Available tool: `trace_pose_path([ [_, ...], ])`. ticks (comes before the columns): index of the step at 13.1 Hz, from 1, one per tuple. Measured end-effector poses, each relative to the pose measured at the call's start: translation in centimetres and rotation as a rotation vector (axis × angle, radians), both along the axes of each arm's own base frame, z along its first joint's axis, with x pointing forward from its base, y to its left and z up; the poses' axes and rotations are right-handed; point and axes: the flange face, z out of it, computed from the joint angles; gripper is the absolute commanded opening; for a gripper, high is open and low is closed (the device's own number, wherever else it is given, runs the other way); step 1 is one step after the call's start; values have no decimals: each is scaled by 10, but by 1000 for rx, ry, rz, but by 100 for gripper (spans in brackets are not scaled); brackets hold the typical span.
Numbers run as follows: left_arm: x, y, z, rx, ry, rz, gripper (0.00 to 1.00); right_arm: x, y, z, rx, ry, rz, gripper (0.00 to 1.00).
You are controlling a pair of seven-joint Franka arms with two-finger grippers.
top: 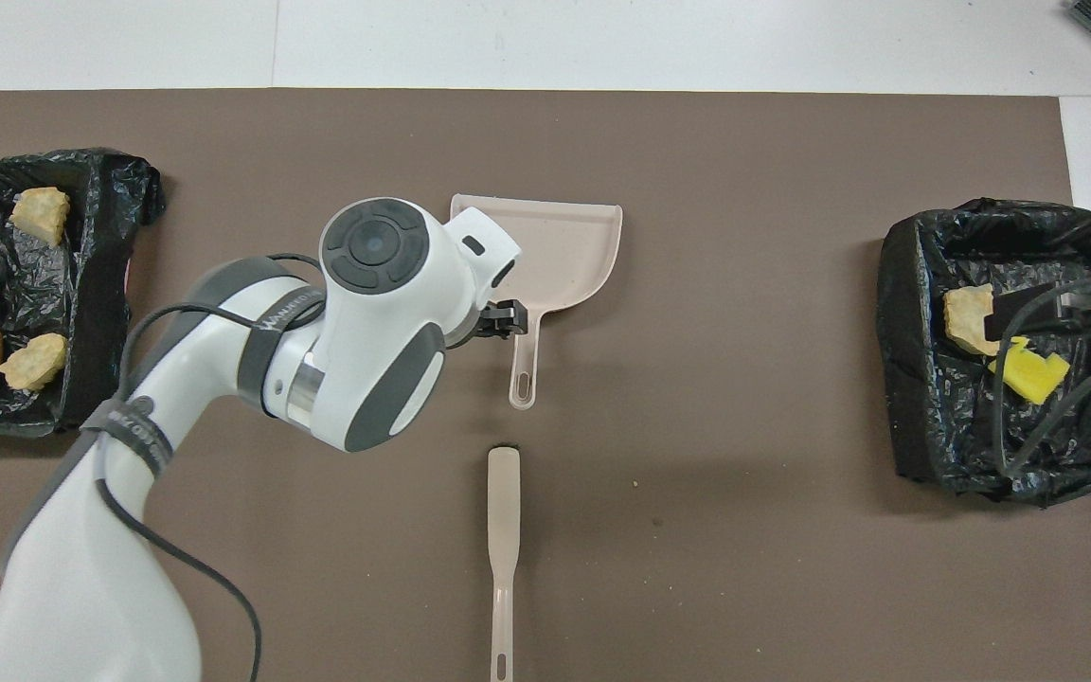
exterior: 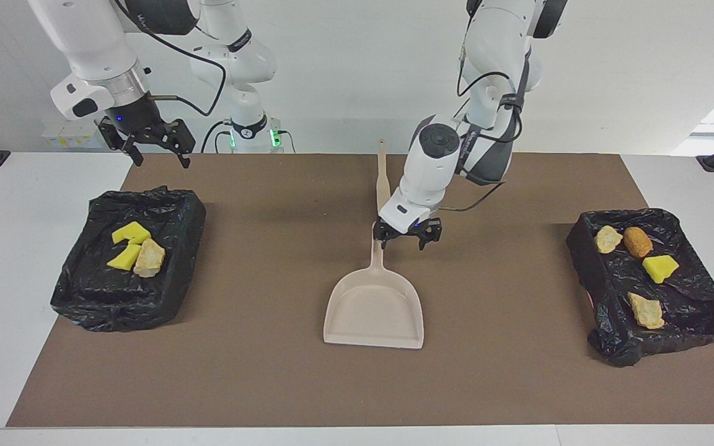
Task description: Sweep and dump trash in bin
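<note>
My left end effector (exterior: 408,238) hangs above the dustpan's (exterior: 374,306) handle, fingers spread, gripping nothing. My right end effector (exterior: 154,148) waits open over the bin (exterior: 84,291) at its end of the surface. The trash (exterior: 136,248) lies in the two black-lined bins: three pieces there, four (exterior: 636,263) in the other bin (exterior: 691,341). With my fingers this high, a sideways move would clear the handle and not skew the pan. The brush (top: 503,540) lies nearer me, apart. The arm's lettering is too small to read.
</note>
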Motion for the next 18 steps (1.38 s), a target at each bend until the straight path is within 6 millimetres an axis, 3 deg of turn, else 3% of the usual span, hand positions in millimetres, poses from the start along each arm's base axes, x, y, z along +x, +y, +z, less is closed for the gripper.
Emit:
trace_pose_path([
  [5,13,109,79,66,-37,-37,100,0,0,0,0,0,0,100],
  [8,7,174,135,74,-71,-94,100,0,0,0,0,0,0,100],
  [10,-3,205,165,82,-82,-130,100,0,0,0,0,0,0,100],
  [14,-19,242,239,61,-70,-132,100,0,0,0,0,0,0,100],
  [16,-22,259,254,32,-53,-122,100,0,0,0,0,0,0,100],
  [18,-23,263,255,30,-43,-120,100,0,0,0,0,0,0,100],
])
